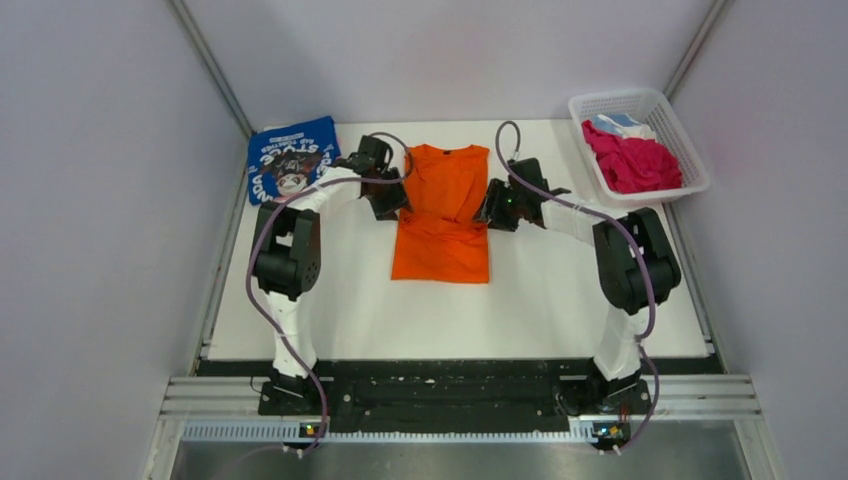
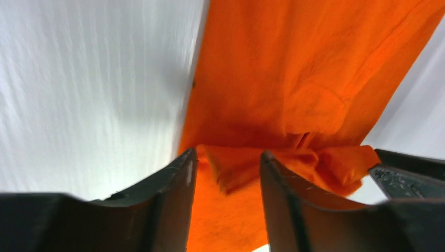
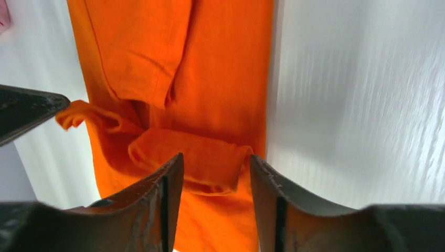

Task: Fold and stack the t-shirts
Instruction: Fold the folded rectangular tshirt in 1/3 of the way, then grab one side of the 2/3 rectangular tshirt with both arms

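Observation:
The bright orange t-shirt (image 1: 441,212) lies in the middle of the table as a narrow strip, collar at the far end, with a bunched fold across its middle. My left gripper (image 1: 390,205) is at the shirt's left edge and my right gripper (image 1: 492,210) at its right edge, both low over that fold. In the left wrist view the left gripper (image 2: 229,155) is open with the rumpled orange fold (image 2: 246,165) between the fingers. In the right wrist view the right gripper (image 3: 216,157) is open around a rolled orange fold (image 3: 197,157). The blue printed t-shirt (image 1: 290,158) lies folded at the back left.
A white lattice basket (image 1: 690,170) stands at the back right with a magenta tee (image 1: 632,160) and a light-blue one (image 1: 620,122) in it. Grey walls close in both sides. White table surface (image 1: 330,290) shows around the orange shirt.

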